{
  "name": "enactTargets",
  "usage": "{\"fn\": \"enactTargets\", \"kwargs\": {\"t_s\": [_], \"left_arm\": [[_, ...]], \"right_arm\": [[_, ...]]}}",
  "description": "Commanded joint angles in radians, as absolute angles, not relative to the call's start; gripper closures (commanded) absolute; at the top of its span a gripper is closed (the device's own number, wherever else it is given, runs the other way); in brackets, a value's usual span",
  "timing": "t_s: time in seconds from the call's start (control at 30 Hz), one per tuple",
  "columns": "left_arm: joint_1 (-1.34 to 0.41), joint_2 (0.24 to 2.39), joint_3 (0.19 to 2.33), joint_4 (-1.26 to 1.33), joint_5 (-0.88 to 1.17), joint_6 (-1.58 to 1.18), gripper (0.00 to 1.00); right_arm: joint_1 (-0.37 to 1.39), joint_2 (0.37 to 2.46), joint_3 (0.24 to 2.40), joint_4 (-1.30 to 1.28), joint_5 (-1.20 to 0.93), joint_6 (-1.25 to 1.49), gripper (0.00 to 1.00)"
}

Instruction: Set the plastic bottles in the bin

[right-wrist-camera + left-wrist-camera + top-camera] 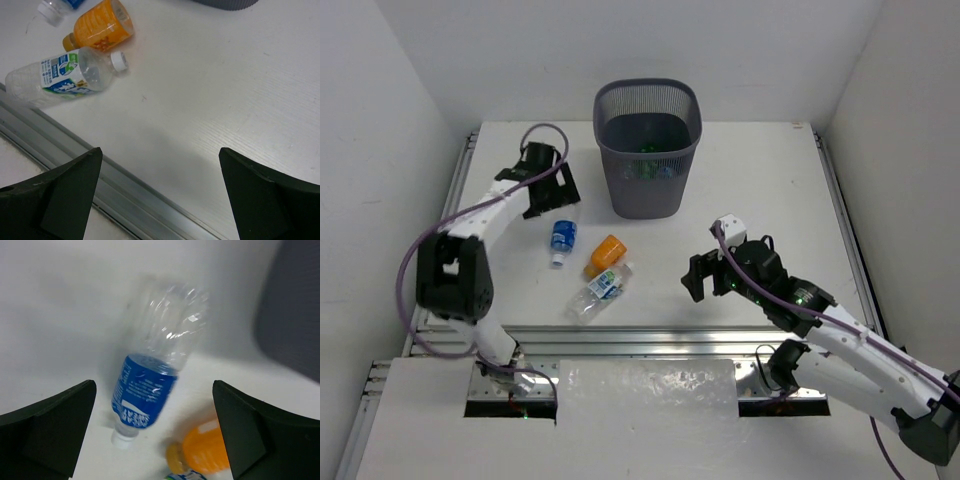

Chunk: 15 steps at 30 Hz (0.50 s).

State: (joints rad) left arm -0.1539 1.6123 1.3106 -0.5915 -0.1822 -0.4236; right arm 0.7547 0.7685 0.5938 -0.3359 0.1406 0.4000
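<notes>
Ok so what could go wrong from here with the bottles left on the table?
The left pincer hangs open, aimed at the blue-label bottle; a slightly off-centre close could squirt that rounded bottle aside into the orange bottle just beside its cap. The white-label bottle lies close to the front metal rail, so a nudge might roll it off the tabletop. The bin stands tall, so a low carry could clip its rim.

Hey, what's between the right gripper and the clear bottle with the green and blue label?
Nothing. In the top view, only bare white table lies between the right gripper and the clear bottle.
</notes>
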Motion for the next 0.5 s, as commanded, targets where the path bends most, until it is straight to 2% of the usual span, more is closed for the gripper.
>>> {"fn": "enactTargets", "kwargs": {"t_s": [0.0, 0.13, 0.23, 0.27, 0.3, 0.33, 0.37, 0.47], "left_arm": [[-0.137, 1.73, 1.281, -0.589, -0.049, -0.387, 0.01], [-0.137, 1.827, 1.253, -0.548, -0.005, -0.394, 0.02], [-0.137, 1.887, 1.247, -0.54, -0.015, -0.417, 0.15], [-0.137, 1.9, 1.246, -0.538, -0.031, -0.426, 0.23], [-0.137, 1.914, 1.252, -0.557, -0.072, -0.446, 0.59], [-0.137, 1.911, 1.253, -0.566, -0.098, -0.459, 0.82], [-0.137, 1.895, 1.25, -0.586, -0.129, -0.469, 1.0], [-0.14, 1.74, 1.218, -0.606, -0.25, -0.517, 1.0]], "right_arm": [[0.75, 0.75, 0.584, -0.313, 0.091, 0.391, 0.01], [0.75, 0.755, 0.597, -0.308, 0.058, 0.379, 0.01], [0.75, 0.758, 0.597, -0.296, 0.048, 0.365, 0.01], [0.75, 0.761, 0.595, -0.288, 0.045, 0.365, 0.01], [0.75, 0.77, 0.597, -0.284, 0.04, 0.365, 0.01], [0.75, 0.773, 0.598, -0.279, 0.034, 0.365, 0.01], [0.75, 0.778, 0.601, -0.278, 0.028, 0.367, 0.01], [0.75, 0.798, 0.615, -0.265, 0.005, 0.37, 0.01]]}}
